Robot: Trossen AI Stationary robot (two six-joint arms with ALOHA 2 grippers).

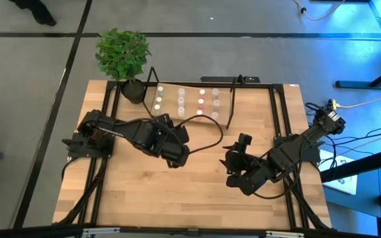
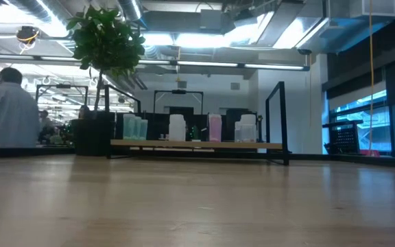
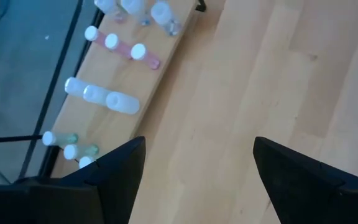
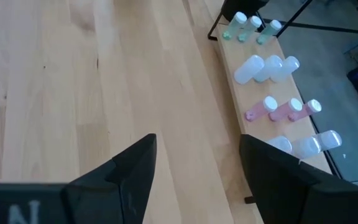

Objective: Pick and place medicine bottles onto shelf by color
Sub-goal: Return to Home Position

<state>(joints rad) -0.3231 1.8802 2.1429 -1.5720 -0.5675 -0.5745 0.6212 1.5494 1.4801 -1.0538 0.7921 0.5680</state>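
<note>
The shelf (image 1: 192, 104) is a light wooden board in a black wire frame near the table's far edge. The medicine bottles stand on it in colour groups: green (image 4: 247, 28), white (image 4: 269, 68), pink (image 4: 284, 109) and clear (image 4: 306, 146). The low view shows the same bottles upright on the board (image 2: 197, 144). My left gripper (image 1: 179, 156) hangs open above bare table, near of the shelf's left half, with nothing between its fingers (image 3: 126, 174). My right gripper (image 1: 235, 162) is open and empty too, above the table near of the shelf's right end.
A potted plant (image 1: 122, 56) stands at the table's far left corner, beside the shelf's left end. A black cable (image 1: 207, 135) loops over the table between the arms. People (image 2: 5, 110) are in the room beyond. Bare wood (image 1: 177, 198) lies toward the near edge.
</note>
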